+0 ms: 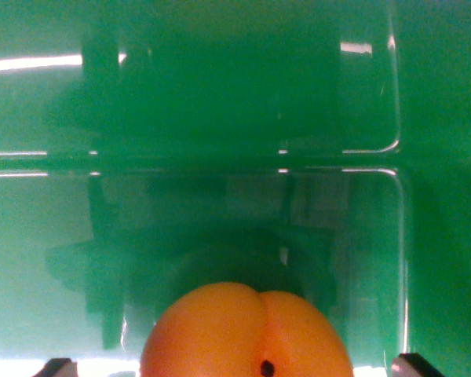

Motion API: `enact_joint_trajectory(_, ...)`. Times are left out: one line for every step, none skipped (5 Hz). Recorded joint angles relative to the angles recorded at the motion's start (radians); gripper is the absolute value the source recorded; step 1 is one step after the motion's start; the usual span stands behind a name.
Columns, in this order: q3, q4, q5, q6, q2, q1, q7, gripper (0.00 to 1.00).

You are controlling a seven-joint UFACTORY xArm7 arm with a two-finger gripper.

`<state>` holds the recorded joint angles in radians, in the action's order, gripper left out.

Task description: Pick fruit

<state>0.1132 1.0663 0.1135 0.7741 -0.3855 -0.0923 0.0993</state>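
Wrist view: we see an orange fruit (247,334) at six o'clock, close under the camera, above a glossy green tray (377,102) with ridged compartments. It probably sits between our claw's tips, but they do not pinch it.

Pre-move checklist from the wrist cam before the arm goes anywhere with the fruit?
1. Fruit in view: ok. An orange, peach-like fruit sits at the bottom centre, crease and dark stem spot facing the camera.
2. Fruit centred between the fingertips: ok. Dark tips show at both bottom corners, the fruit midway between them.
3. Grip closed on the fruit: no. The fingers are wide open.
4. Surface beneath: ok. A glossy green tray with a divider ridge between two compartments.
5. Path free of other items: ok in what shows; only reflections and shadow on the tray.
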Motion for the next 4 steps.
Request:
enact_joint_trajectory(0.000,0.000,0.0000,0.000,0.000,0.0000,0.000,0.00)
enact_joint_trajectory(0.002,-0.008,0.0005,-0.013,-0.005,-0.0016,0.000,0.00)
enact_joint_trajectory(0.002,-0.008,0.0005,-0.013,-0.005,-0.0016,0.000,0.00)
enact_joint_trajectory(0.003,-0.012,0.0008,-0.020,-0.008,-0.0025,0.000,0.00)
